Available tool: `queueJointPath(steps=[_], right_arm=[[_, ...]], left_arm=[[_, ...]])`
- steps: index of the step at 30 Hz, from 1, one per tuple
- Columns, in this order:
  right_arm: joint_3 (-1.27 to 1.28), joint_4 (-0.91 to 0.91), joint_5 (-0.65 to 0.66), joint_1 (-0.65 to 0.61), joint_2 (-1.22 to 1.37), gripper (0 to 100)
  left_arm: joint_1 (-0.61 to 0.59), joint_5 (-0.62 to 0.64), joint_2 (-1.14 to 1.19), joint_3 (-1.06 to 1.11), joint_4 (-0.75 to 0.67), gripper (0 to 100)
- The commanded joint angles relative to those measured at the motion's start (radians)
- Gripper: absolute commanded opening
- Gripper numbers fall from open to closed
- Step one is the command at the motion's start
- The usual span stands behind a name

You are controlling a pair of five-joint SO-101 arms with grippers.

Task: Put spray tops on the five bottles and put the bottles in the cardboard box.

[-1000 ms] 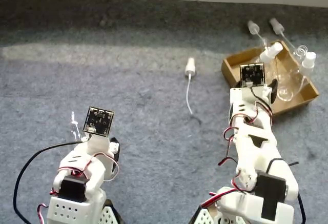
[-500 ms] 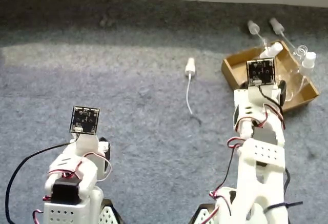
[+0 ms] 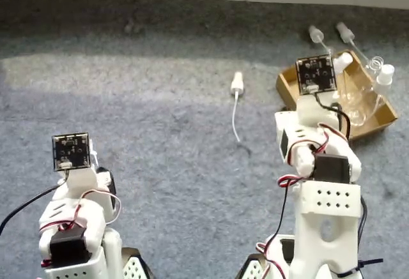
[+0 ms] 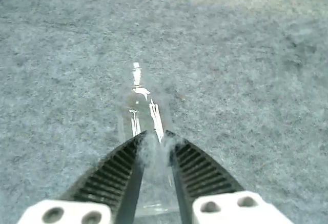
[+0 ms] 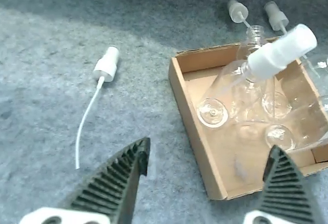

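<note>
**Change.** Over the last second my left arm has swung out to the left, away from the middle of the worktop (image 3: 160, 113). My right arm has folded upward at the cardboard box (image 5: 190, 116).

**Claw state.** My left claw (image 4: 154, 141) is shut and empty above a clear bottle (image 4: 139, 106) lying on the worktop. The bottle's bare neck points ahead of the tips, with no top fitted. My right claw (image 5: 207, 152) is released and holds nothing, its jaws wide apart above the box's near wall.

**Effect on task.** I judge that the bottle lying on the worktop still needs capping, then boxing.

**Surroundings.** A loose spray top (image 5: 106, 63) with a trailing dip tube lies ahead of my right claw, beside the box. Two further spray tops (image 5: 237, 9) lie beyond the box's far wall. Clear bottles crowd the box, and one capped bottle (image 5: 279, 52) leans across them. I cannot confirm their count. They may obstruct insertion.
</note>
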Motion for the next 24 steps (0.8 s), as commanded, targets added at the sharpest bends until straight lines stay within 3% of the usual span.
queueJointPath(steps=[1, 6, 12, 16, 24], right_arm=[[-0.093, 0.081, -0.018, -0.099, -0.030, 31.4], [-0.093, 0.137, -0.121, -0.206, -0.030, 31.4], [-0.093, 0.137, -0.204, -0.361, -0.028, 31.4], [-0.093, 0.137, -0.264, -0.410, -0.027, 31.4], [-0.108, 0.130, -0.269, -0.584, -0.013, 31.4]], left_arm=[[-0.113, -0.002, -0.010, -0.081, 0.003, 0], [-0.176, 0.009, -0.010, -0.081, -0.035, 0], [-0.188, 0.178, -0.010, 0.036, -0.184, 0], [-0.280, 0.183, -0.010, 0.079, -0.272, 0], [-0.449, 0.181, -0.010, 0.076, -0.298, 1]])
